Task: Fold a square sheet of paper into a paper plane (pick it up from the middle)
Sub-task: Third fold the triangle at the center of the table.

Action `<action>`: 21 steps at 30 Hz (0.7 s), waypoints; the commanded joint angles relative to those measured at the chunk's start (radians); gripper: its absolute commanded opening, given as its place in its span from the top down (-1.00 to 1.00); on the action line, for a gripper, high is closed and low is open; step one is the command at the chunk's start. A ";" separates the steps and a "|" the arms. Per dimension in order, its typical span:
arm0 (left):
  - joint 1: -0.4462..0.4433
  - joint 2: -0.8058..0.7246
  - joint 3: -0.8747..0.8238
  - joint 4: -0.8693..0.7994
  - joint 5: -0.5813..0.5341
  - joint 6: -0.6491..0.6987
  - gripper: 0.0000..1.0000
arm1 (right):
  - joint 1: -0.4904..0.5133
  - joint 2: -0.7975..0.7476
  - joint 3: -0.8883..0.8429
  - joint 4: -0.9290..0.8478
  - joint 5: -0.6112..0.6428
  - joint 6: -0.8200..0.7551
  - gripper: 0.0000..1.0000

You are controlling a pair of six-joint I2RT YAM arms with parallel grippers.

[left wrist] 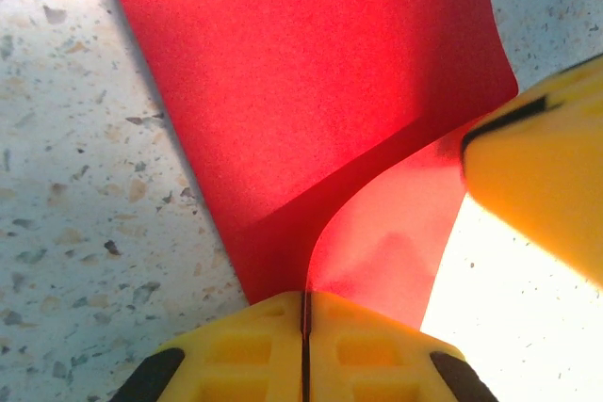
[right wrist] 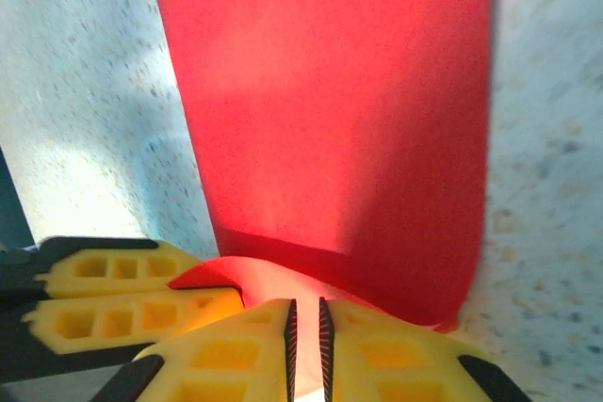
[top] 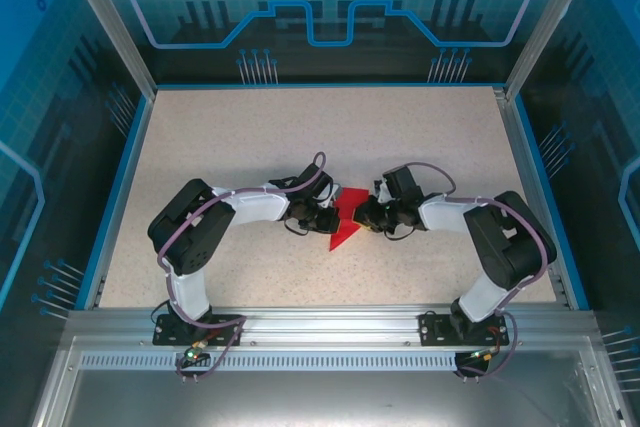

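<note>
Paper (top: 345,219), bright red and thin, lies at the middle of the table (top: 300,137), held by the left gripper, with one corner pointing toward the near edge. In the left wrist view the paper (left wrist: 311,72) is folded: a top layer curves up off the lower one along a soft crease and its edge runs down into the left gripper (left wrist: 303,313), whose fingers are pressed together on it. The right gripper (left wrist: 546,176) sits just beside. In the right wrist view the sheet (right wrist: 330,91) spreads flat ahead with straight side edges, and a curled flap drops into the right gripper (right wrist: 305,313), not yet pinched there, with a small gap between the fingers. Speckled tabletop stretches wide around the paper to the blue rim (top: 120,187) and the rail (top: 320,322) at the near side.
</note>
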 commanded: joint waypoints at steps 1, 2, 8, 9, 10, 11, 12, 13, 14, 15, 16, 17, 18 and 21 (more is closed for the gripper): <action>0.002 0.011 -0.016 -0.057 -0.012 0.022 0.84 | -0.026 0.007 0.012 -0.009 -0.031 -0.035 0.67; 0.002 0.011 -0.016 -0.058 -0.012 0.022 0.84 | -0.031 0.020 0.008 -0.006 -0.031 -0.036 0.68; 0.002 0.012 -0.017 -0.056 -0.012 0.018 0.84 | -0.044 0.095 -0.019 0.017 -0.001 -0.038 0.70; 0.002 0.012 -0.017 -0.055 -0.012 0.018 0.84 | -0.046 0.100 -0.020 0.012 0.005 -0.041 0.70; 0.002 0.011 -0.017 -0.058 -0.012 0.017 0.84 | -0.048 0.099 -0.019 0.008 0.006 -0.040 0.71; 0.002 0.010 -0.019 -0.058 -0.011 0.020 0.84 | -0.050 0.092 -0.021 0.010 0.000 -0.039 0.71; 0.002 0.008 -0.020 -0.059 -0.013 0.020 0.84 | -0.051 0.078 -0.020 0.010 -0.003 -0.037 0.71; 0.002 0.006 -0.022 -0.059 -0.014 0.020 0.84 | -0.052 0.061 -0.018 0.005 -0.011 -0.038 0.70; 0.002 0.007 -0.024 -0.059 -0.015 0.022 0.84 | -0.055 0.044 -0.012 0.003 -0.020 -0.042 0.70; 0.002 0.006 -0.023 -0.059 -0.015 0.022 0.84 | -0.059 0.027 -0.008 -0.001 -0.026 -0.043 0.69; 0.002 0.006 -0.024 -0.059 -0.015 0.022 0.84 | -0.064 0.014 -0.006 -0.002 -0.031 -0.043 0.69; 0.002 0.006 -0.025 -0.059 -0.016 0.022 0.84 | -0.069 0.006 -0.006 0.007 -0.041 -0.045 0.69; 0.002 0.006 -0.026 -0.058 -0.017 0.021 0.84 | -0.075 -0.002 -0.010 0.027 -0.045 -0.047 0.69; 0.002 0.008 -0.027 -0.053 -0.012 0.019 0.84 | -0.089 0.012 -0.003 0.019 -0.043 -0.064 0.69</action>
